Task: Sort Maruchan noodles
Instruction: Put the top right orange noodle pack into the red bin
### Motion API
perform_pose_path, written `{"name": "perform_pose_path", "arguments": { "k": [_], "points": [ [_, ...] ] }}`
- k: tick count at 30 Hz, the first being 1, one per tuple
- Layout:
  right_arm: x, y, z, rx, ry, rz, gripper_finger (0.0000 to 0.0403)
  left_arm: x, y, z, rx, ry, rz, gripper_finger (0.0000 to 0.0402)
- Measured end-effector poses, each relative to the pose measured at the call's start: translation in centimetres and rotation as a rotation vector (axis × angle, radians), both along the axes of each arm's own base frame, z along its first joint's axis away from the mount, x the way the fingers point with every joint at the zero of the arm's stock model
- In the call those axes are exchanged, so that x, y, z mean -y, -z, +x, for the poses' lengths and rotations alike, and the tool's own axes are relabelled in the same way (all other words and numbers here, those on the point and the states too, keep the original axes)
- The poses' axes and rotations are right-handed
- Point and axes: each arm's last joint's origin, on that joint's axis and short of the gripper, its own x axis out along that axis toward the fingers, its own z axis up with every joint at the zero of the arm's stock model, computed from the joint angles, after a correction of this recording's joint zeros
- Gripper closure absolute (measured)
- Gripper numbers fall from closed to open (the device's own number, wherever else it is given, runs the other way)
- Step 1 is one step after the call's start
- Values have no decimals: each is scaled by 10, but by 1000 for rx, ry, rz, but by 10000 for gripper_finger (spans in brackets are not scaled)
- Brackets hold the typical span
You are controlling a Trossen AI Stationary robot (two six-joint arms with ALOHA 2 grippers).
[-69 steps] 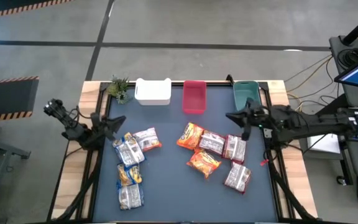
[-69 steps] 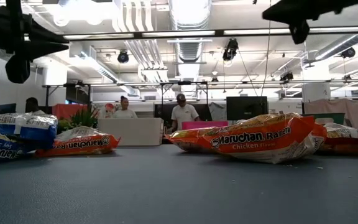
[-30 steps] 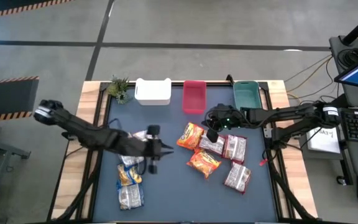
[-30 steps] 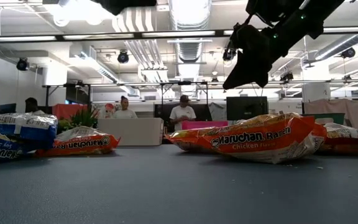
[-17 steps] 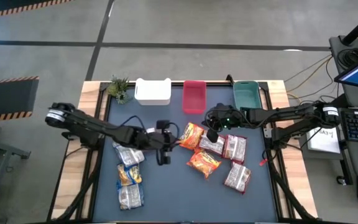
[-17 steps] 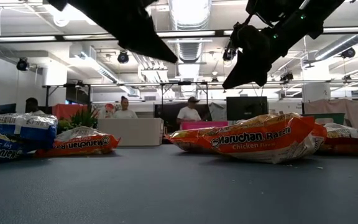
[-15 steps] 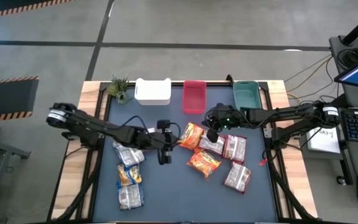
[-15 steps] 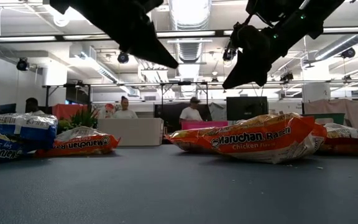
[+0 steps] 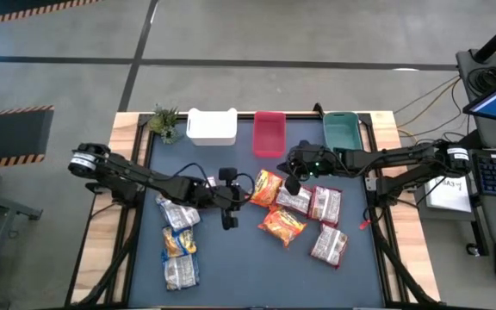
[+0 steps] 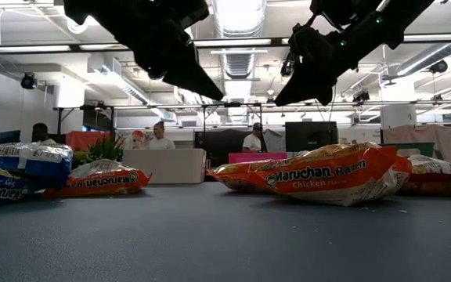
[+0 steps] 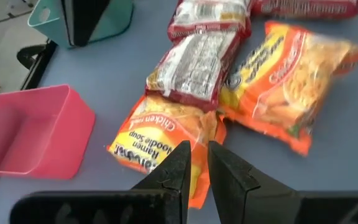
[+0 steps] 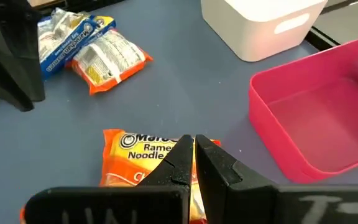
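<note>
High view: both grippers, left [image 9: 231, 200] & right [image 9: 293, 172], flank orange packet [image 9: 264, 188], fingers nearly closed.

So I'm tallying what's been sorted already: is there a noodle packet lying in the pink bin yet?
No, in the right wrist view the pink bin shows only its bare floor, with no packet inside it.

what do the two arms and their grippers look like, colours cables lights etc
Both arms are dark, slim and jointed. The left arm has a pale grey cylindrical joint near its base and a thin black cable looping beside its wrist. The right arm has a white band and a small green light near the wrist. The left gripper and right gripper have black, wedge-shaped tapering fingers.
</note>
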Motion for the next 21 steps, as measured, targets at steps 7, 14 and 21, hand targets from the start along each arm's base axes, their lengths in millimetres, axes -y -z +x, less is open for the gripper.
{"name": "perform_pose_path", "arguments": {
  "k": [7,14,21],
  "points": [
    [0,1,16,-25,-31,100,394,-9,-9,-5,-30,-9,235,364],
    [3,11,38,-271,15,177,394,-20,-17,-13,-23,-37,246,364],
    [2,17,39,-618,87,258,394,-22,-16,-29,-103,-59,216,364]
  ]
}}
